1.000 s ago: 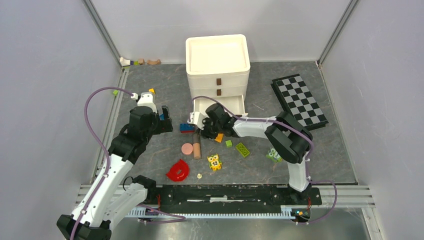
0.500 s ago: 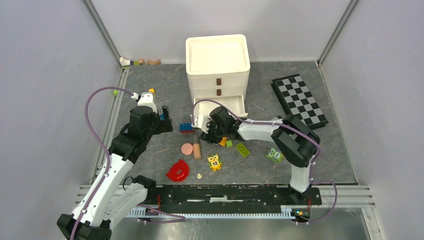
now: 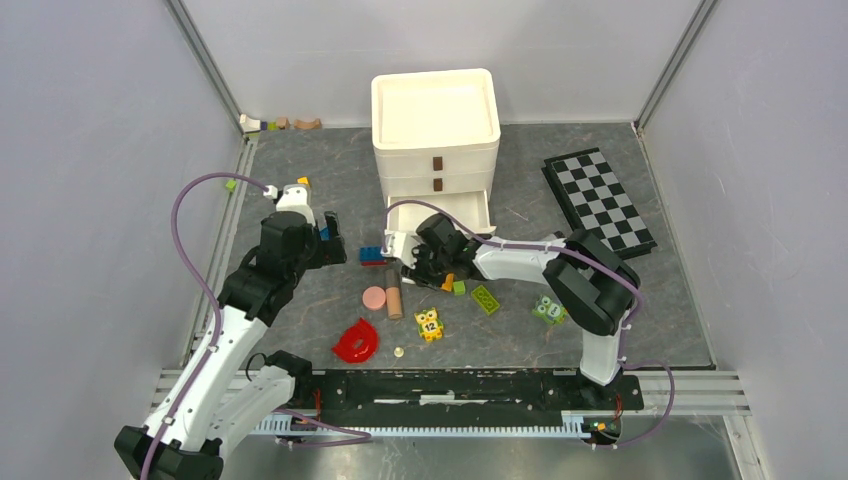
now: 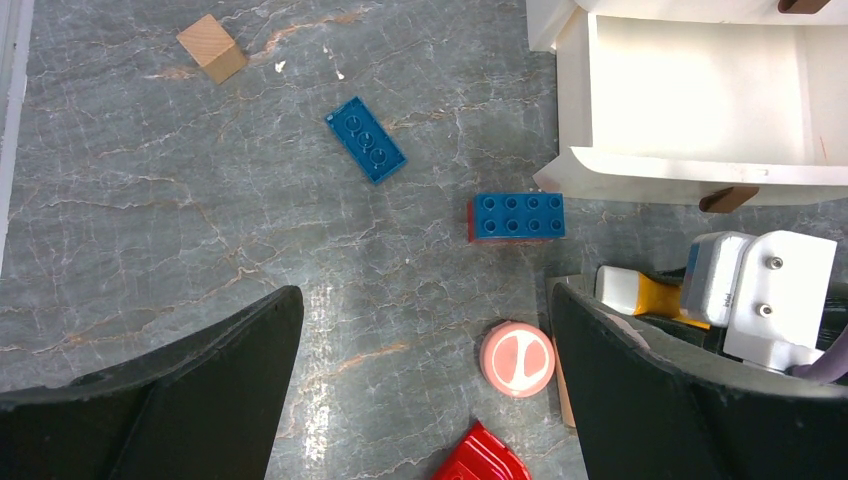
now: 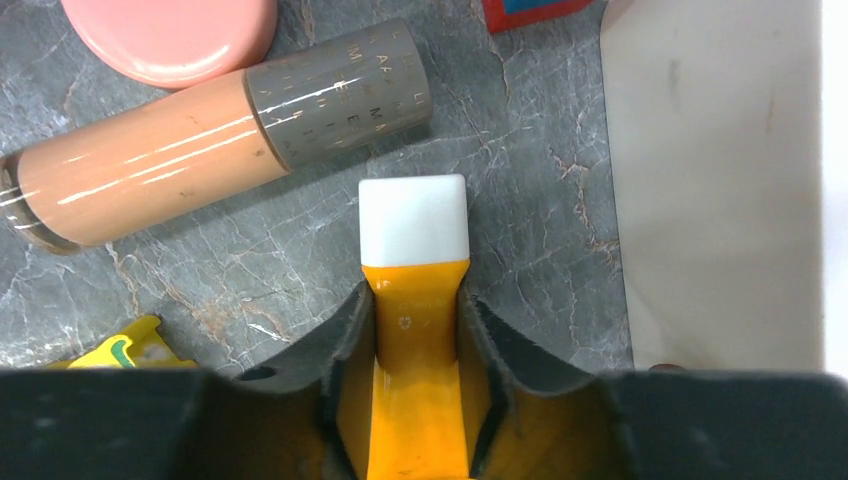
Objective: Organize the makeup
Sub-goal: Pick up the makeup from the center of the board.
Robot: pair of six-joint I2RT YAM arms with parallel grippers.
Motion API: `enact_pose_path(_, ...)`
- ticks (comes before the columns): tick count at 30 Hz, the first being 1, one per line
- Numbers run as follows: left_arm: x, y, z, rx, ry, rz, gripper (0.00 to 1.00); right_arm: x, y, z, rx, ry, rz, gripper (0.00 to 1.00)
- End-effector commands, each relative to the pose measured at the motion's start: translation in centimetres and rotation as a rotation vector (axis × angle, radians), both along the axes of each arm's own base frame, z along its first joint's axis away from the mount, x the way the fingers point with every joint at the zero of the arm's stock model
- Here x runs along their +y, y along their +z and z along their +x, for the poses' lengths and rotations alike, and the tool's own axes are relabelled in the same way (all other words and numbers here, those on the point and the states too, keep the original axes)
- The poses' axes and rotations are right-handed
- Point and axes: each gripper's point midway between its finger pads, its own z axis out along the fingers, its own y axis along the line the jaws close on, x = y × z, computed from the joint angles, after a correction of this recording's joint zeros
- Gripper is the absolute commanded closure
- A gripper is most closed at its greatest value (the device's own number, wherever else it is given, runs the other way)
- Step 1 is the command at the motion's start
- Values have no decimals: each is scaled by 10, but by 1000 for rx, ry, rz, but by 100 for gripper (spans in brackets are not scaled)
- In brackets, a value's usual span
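My right gripper [image 5: 415,325] is shut on the orange tube [image 5: 415,400]. The tube's white cap [image 5: 413,220] sticks out ahead of the jaws, low over the grey floor. Just beyond the cap lies the beige stick [image 5: 150,165] with its grey cap, and the round pink disc [image 5: 170,35] touches it. From above, the right gripper [image 3: 413,262] is in front of the open bottom drawer [image 3: 478,212]. The stick [image 3: 394,297] and disc [image 3: 374,297] lie to its near left. My left gripper [image 4: 425,380] hangs open over bare floor, with the disc [image 4: 516,360] by its right finger.
The white drawer unit [image 3: 436,110] stands at the back. A blue brick [image 3: 374,254], green bricks [image 3: 486,299], a yellow owl block [image 3: 429,323] and a green owl block [image 3: 546,309] are scattered around. A red half-ring [image 3: 356,341] lies near the front, and a checkerboard [image 3: 598,203] lies to the right.
The right gripper's jaws have narrowed onto the orange tube after shifting slightly toward the near right. The left arm has not moved.
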Motion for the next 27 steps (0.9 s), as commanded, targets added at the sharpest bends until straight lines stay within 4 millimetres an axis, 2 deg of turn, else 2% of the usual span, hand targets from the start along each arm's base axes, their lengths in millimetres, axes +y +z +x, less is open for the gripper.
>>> enact_pose_path(1, 1, 5, 4, -27, -16, 17, 0, -66, -60, -44, 178, -17, -283, 71)
enact_pose_path(6, 0, 5, 5, -25, -17, 15, 0, -44, -37, -32, 134, -47, -170, 82)
enact_pose_path(11, 0, 4, 5, -23, -18, 16, 0, -19, 2, -21, 74, -83, -20, 85)
enact_pose_path(17, 0, 5, 5, -26, -20, 14, 0, 0, 55, -4, -8, -107, 93, 85)
enact_pose_path(22, 2, 7, 4, -33, -13, 16, 0, 9, 98, 19, -116, -126, 138, 85)
enact_pose_path(27, 1, 6, 4, -31, -17, 14, 0, 16, 132, 51, -243, -113, 101, 85)
